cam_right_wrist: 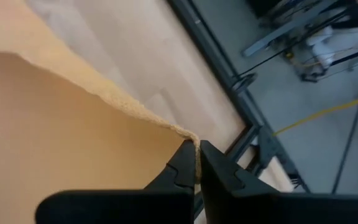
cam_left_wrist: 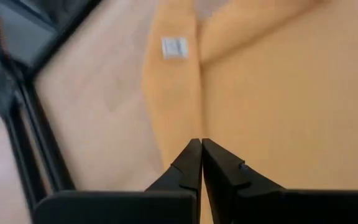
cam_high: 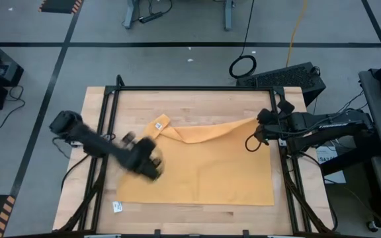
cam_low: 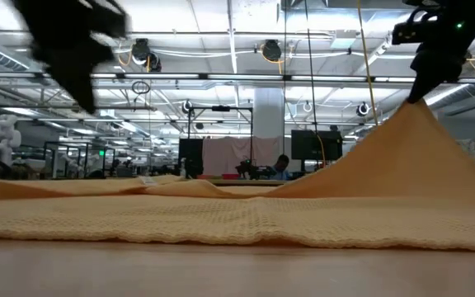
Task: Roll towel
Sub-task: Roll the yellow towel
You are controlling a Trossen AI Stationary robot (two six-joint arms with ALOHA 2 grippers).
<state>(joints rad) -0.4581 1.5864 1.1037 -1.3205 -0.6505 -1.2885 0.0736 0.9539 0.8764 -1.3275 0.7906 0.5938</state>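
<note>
Right gripper (cam_right_wrist: 197, 152): fingers pinched on the far right corner of the towel (cam_high: 210, 168), holding that corner lifted above the table (cam_high: 197, 102) near its right edge.
Left gripper (cam_left_wrist: 201, 152): fingers pressed together with nothing between them, hanging over the left part of the towel, clear of the cloth.
Towel, position: spread over the middle and near part of the table, its far edge pulled up into a slanting ridge toward the held corner; far left corner folded over, showing a small white label (cam_left_wrist: 174, 47).
Towel, material: soft mustard-yellow cloth, plain, with a fine woven texture and a fuzzy edge.
Table: pale wood boards, bordered by a black metal frame (cam_high: 177, 88).
Tag (cam_high: 118, 207): small white slip lying on the wood just beside the towel's near left corner.
</note>
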